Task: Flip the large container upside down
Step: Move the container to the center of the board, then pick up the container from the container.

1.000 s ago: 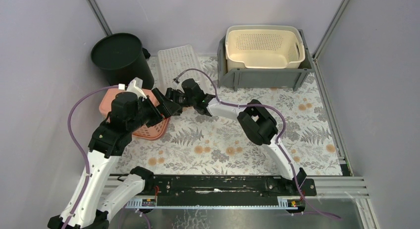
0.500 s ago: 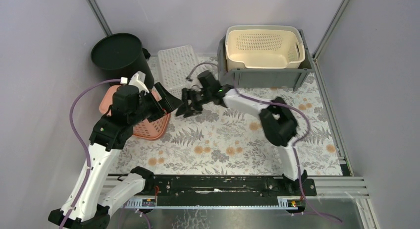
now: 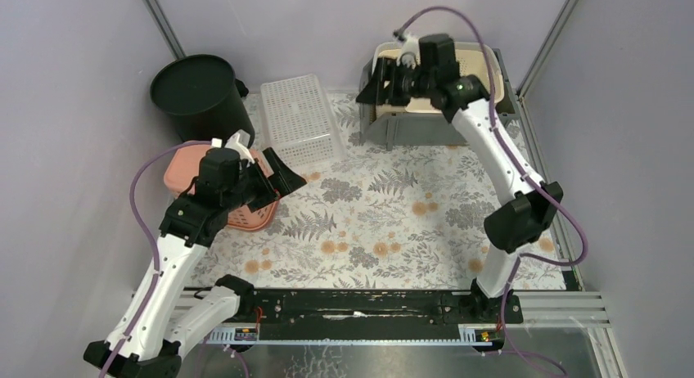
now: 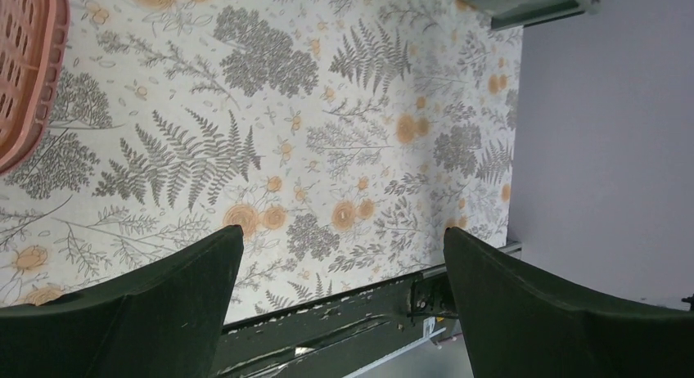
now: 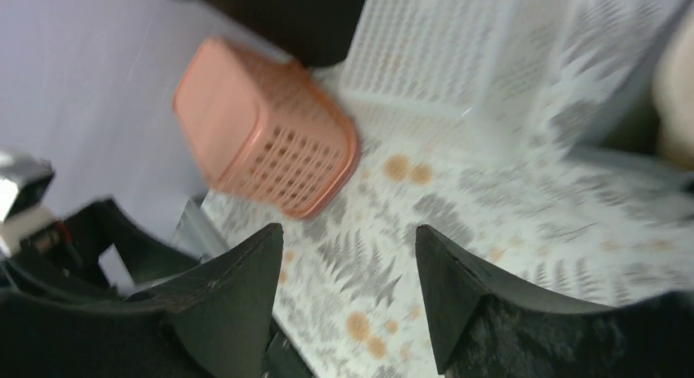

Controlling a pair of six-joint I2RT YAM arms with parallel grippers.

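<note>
Noted left gripper (image 4: 342, 232) wide open beside the latticed salmon plastic basket (image 5: 262, 141), right gripper (image 5: 349, 229) parted, empty, at the grey bin (image 3: 425, 128); fern-printed desk (image 3: 385, 222), lilac walls (image 3: 327, 26).

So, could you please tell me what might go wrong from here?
1. The cream perforated plastic basket sits inside the grey plastic bin; tipping the bin could spill it out.
2. The right tool is open at the bin's left rim, near the white lattice basket, which a swing could knock.

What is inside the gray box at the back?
In the gray box sits a cream basket with holes. The right gripper covers its left end, and anything underneath is hidden.
</note>
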